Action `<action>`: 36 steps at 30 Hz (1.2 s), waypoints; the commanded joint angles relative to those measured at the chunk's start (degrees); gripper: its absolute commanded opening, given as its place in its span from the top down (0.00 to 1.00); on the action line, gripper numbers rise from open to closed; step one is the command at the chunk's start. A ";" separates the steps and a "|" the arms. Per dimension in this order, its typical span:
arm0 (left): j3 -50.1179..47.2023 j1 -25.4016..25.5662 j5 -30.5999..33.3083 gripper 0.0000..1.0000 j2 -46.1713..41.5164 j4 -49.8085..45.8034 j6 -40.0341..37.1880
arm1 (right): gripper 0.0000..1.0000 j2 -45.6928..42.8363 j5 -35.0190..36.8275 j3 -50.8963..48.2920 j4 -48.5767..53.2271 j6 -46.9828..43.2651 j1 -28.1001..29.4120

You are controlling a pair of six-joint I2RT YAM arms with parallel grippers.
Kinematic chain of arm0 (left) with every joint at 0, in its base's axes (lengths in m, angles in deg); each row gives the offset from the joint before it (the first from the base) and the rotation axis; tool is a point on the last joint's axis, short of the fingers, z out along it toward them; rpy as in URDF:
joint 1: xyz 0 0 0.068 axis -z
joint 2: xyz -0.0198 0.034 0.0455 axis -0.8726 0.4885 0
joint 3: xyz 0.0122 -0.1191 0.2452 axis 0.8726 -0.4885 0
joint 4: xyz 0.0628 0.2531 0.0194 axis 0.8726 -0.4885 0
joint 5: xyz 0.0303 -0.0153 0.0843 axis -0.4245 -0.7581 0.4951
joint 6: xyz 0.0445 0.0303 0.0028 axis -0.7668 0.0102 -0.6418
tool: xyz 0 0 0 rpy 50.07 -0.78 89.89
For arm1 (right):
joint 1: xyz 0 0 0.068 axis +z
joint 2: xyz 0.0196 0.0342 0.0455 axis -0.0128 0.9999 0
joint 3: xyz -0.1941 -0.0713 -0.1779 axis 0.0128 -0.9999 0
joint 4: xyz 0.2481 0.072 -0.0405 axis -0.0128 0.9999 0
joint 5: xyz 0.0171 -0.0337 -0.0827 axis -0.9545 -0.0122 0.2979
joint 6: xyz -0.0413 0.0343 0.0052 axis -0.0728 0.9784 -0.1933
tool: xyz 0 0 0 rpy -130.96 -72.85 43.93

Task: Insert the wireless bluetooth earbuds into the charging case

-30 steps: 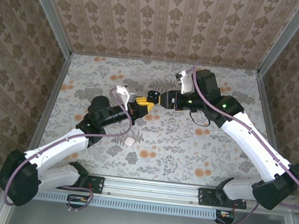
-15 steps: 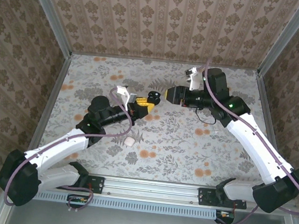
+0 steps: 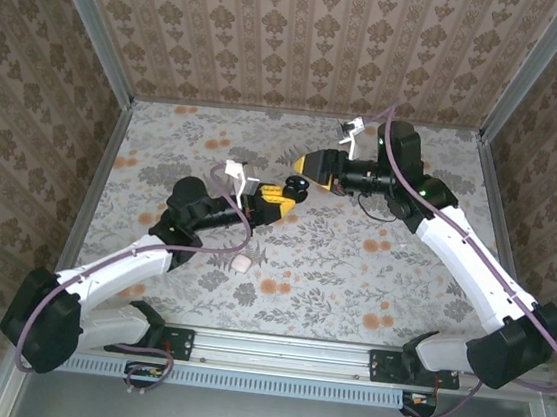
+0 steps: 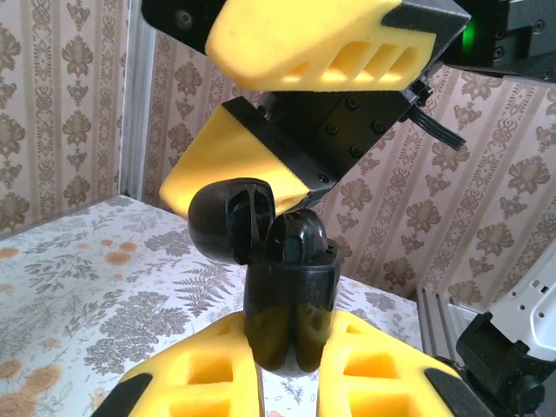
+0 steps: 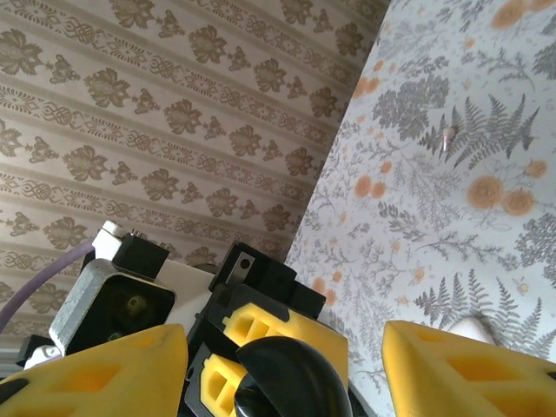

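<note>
My left gripper (image 3: 282,195) is shut on the charging case (image 3: 294,184), a small glossy black case held upright above the table. In the left wrist view the case body (image 4: 291,295) is clamped between the yellow fingers (image 4: 191,373), with its lid (image 4: 233,221) hinged open to the left. Black rounded shapes (image 4: 301,241) sit in its open top and look like the earbuds, though they are hard to tell from the case. My right gripper (image 3: 306,163) hangs open just beyond and above the case. From the right wrist, its gripper (image 5: 282,339) straddles the domed lid (image 5: 287,373) without touching it.
A white pebble-like object (image 3: 243,262) lies on the floral table (image 3: 351,277) in front of the left forearm. Patterned walls and metal frame posts (image 3: 93,198) close in the table on three sides. Both arms meet near the table's middle back.
My right gripper has let go at the case, drawn back a little and opened wider. My left gripper has kept its hold and shifted slightly right.
</note>
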 commanded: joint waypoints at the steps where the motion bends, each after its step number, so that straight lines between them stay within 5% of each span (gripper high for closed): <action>1: 2.24 0.60 -2.23 1.00 0.30 3.56 1.44 | 0.38 0.34 -3.55 -0.28 -0.94 1.50 0.09; 17: 2.88 0.37 0.88 1.00 0.69 -2.17 0.80 | 0.39 0.46 -8.06 2.21 2.06 -1.28 1.92; 36: 2.13 -0.64 5.84 1.00 -0.17 -10.02 2.14 | 0.40 -8.09 -1.41 3.05 6.28 -12.80 1.79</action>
